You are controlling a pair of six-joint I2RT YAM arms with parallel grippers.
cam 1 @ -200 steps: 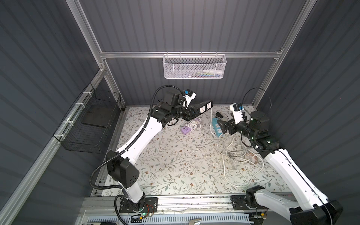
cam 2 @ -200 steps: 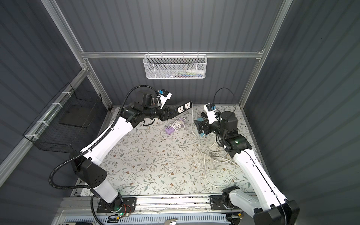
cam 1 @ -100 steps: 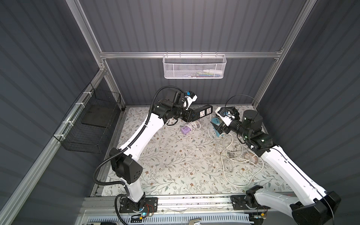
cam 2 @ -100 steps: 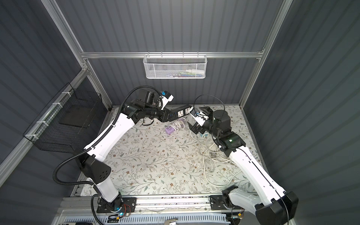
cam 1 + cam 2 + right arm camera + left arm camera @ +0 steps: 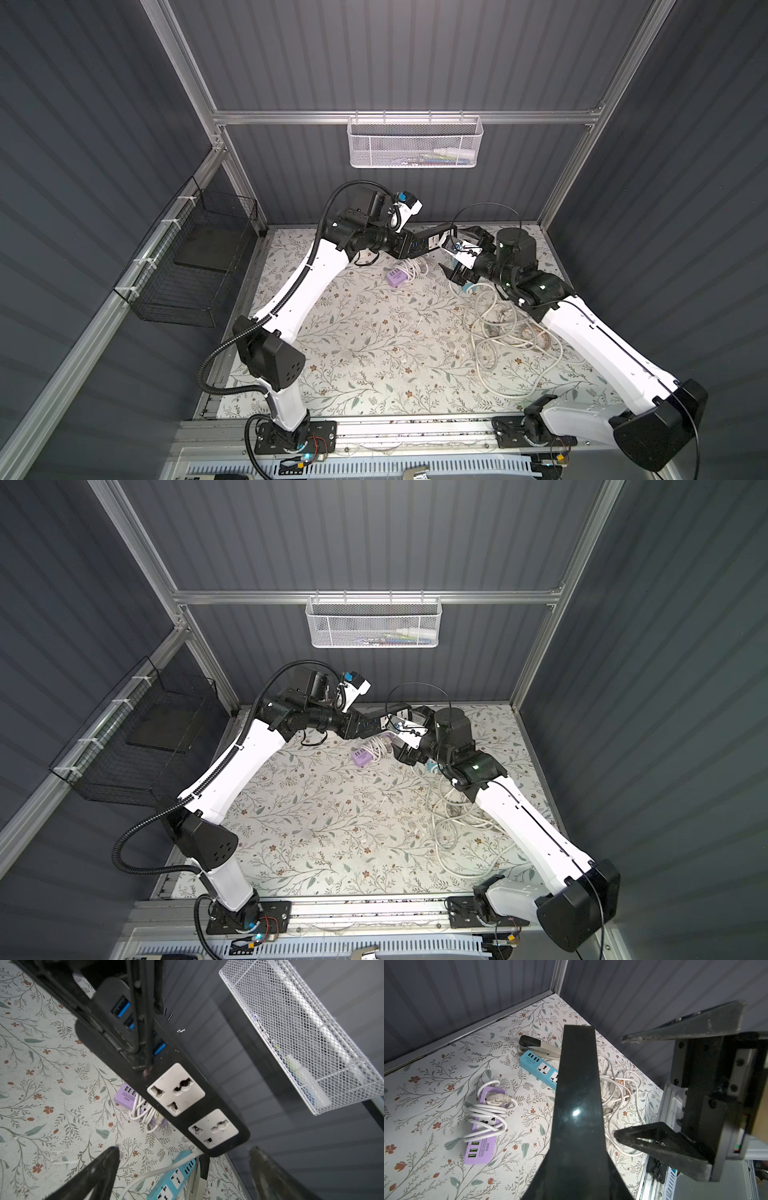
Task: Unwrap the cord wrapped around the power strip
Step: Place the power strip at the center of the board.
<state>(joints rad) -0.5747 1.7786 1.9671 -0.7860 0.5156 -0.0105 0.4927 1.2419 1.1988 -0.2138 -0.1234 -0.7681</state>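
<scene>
Since my left gripper (image 5: 413,246) is clamped shut on the black power strip (image 5: 434,237) at its USB end, holding it aloft at upper centre in both top views, its socket end faces my right gripper (image 5: 617,1085), wide open and empty, presumably for a second grip, while the purple power strip (image 5: 483,1124) lies just below, wound in its white cord (image 5: 488,1113).

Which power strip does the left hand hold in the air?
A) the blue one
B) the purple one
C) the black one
C: the left hand is shut on the black strip, which is up off the table; the purple strip and the blue strip lie on the table.
</scene>
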